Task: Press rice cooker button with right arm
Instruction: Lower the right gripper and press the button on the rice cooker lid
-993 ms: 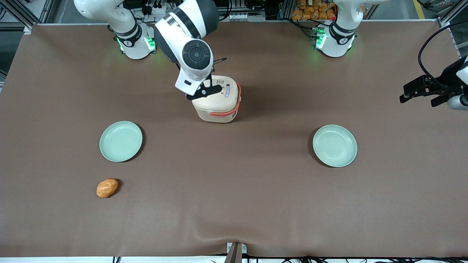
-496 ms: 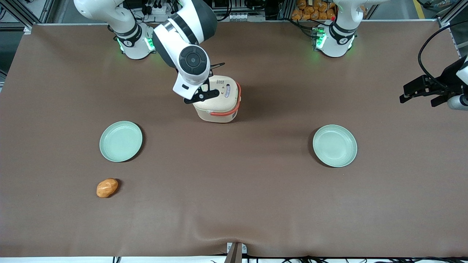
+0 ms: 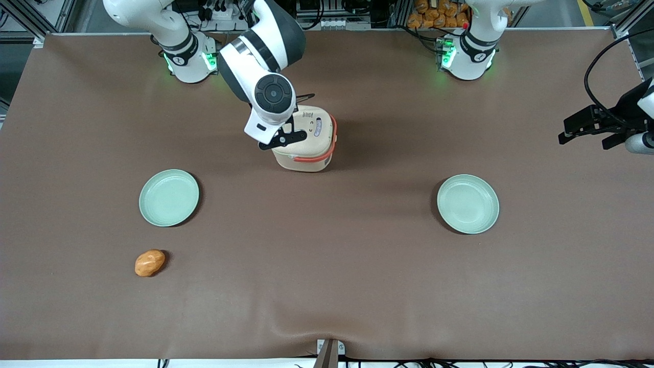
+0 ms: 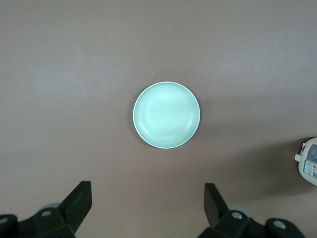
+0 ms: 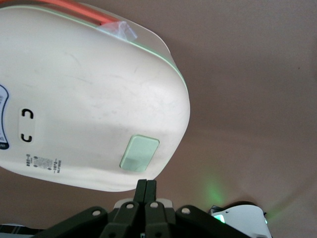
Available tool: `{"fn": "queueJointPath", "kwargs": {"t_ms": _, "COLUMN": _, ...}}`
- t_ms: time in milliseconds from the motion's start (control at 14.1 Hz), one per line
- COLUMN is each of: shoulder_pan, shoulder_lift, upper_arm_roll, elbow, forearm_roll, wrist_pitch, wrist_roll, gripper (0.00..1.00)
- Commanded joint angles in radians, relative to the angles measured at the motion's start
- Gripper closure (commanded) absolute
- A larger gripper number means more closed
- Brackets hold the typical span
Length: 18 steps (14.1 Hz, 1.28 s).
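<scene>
The cream rice cooker (image 3: 306, 138) with its orange-red handle band stands mid-table, its lid closed. Its pale green button (image 5: 139, 153) sits on the lid near the edge. The right arm (image 3: 265, 56) leans over the cooker from above. My gripper (image 5: 146, 186) is shut with nothing between the fingers; its tips hover just off the lid edge, close to the button. In the front view the gripper shows below the arm's wrist. An edge of the cooker (image 4: 310, 161) shows in the left wrist view.
Two pale green plates (image 3: 169, 198) (image 3: 468, 204) lie nearer the front camera than the cooker, one toward each end of the table. An orange bread-like lump (image 3: 149, 262) lies nearer still, beside the working arm's plate. The plate (image 4: 167, 115) shows in the left wrist view.
The right arm's wrist has shifted slightly over the cooker, first toward the working arm's end, then partly back. The cooker has not moved.
</scene>
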Motion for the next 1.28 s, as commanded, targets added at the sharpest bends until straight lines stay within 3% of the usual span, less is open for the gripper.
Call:
{"fn": "queueJointPath", "kwargs": {"t_ms": 0, "shoulder_pan": 0.0, "shoulder_lift": 0.003, "upper_arm_roll": 0.002, "elbow": -0.007, "forearm_roll": 0.012, "wrist_pitch": 0.01, "wrist_roll": -0.008, "gripper": 1.0}}
{"fn": "queueJointPath", "kwargs": {"t_ms": 1206, "shoulder_pan": 0.009, "shoulder_lift": 0.05, "upper_arm_roll": 0.002, "elbow": -0.007, "forearm_roll": 0.014, "wrist_pitch": 0.07, "wrist_roll": -0.008, "gripper": 0.99}}
